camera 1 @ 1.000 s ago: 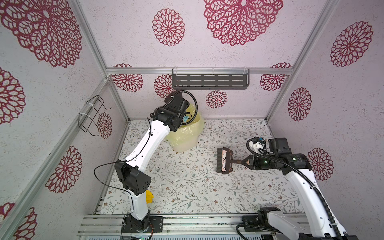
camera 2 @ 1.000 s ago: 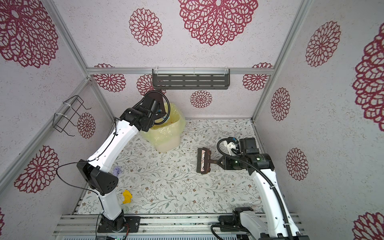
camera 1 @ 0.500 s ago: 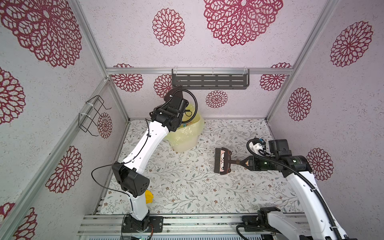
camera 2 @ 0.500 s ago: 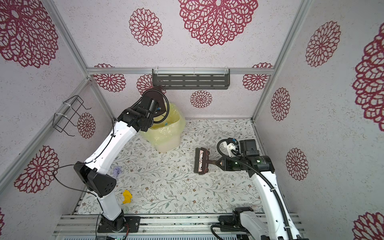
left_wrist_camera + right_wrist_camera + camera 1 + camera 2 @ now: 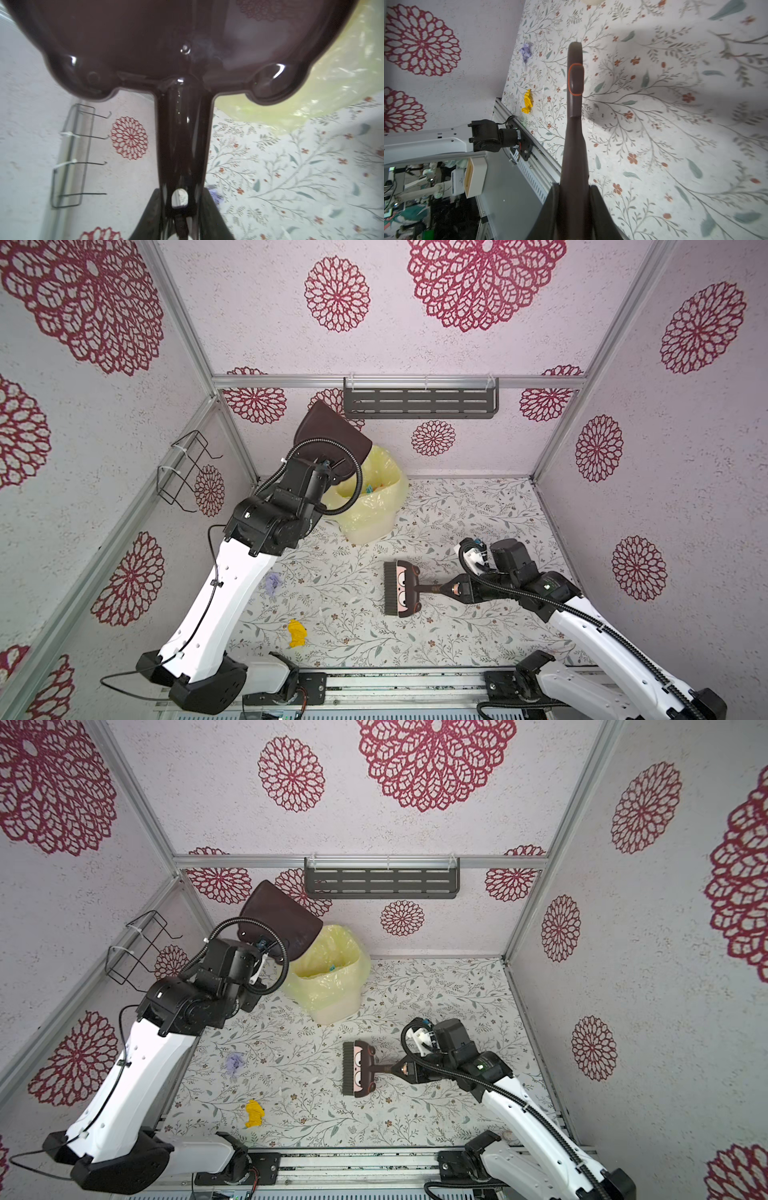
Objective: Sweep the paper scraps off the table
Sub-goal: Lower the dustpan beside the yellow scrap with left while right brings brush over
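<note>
As left pincer grips dustpan above bin, right pincer grips brush, seemingly apart from scraps.

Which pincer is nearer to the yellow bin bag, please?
Left. The left pincer, holding the dustpan, hangs just beside the bin bag; the right pincer, gripping the brush, is well away over the table.

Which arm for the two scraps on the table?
Right, probably: right hand holds the brush, bristles facing the yellow scrap and lilac scrap. The left hand holds the dustpan up at the bin.
</note>
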{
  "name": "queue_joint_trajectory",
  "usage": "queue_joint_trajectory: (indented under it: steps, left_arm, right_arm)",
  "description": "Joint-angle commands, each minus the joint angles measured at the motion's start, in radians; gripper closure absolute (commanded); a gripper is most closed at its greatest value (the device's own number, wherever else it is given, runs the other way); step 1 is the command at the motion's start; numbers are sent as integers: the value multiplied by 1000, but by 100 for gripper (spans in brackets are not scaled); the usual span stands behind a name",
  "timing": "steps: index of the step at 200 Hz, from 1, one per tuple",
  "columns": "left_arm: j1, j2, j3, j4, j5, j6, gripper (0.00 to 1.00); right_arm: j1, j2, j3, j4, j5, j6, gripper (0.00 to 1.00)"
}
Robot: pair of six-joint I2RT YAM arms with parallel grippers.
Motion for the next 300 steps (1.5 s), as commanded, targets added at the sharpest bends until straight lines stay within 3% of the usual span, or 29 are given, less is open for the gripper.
queue_joint_trajectory:
  steps: [1,45,82,121,255,300]
  left_arm:
    - [-6,-53,-102,5,152,-172,100]
    - [-6,-164,-219,-21,264,-259,100]
    - [-8,-198,-220,-70,293,-312,100]
    - [-12,-248,-260,-70,321,-370,100]
    - [-49,-199,-251,-78,295,-406,100]
    - [-58,-213,-286,-28,325,-406,100]
  right_arm:
    - [120,8,-18,357,-32,192,100]
    - [336,191,9,609,-3,256,100]
    - [406,383,66,824,-70,316,100]
    - [432,556,169,922,-101,369,100]
    - [461,957,551,628,-210,258,100]
    - [451,988,574,473,-126,208,100]
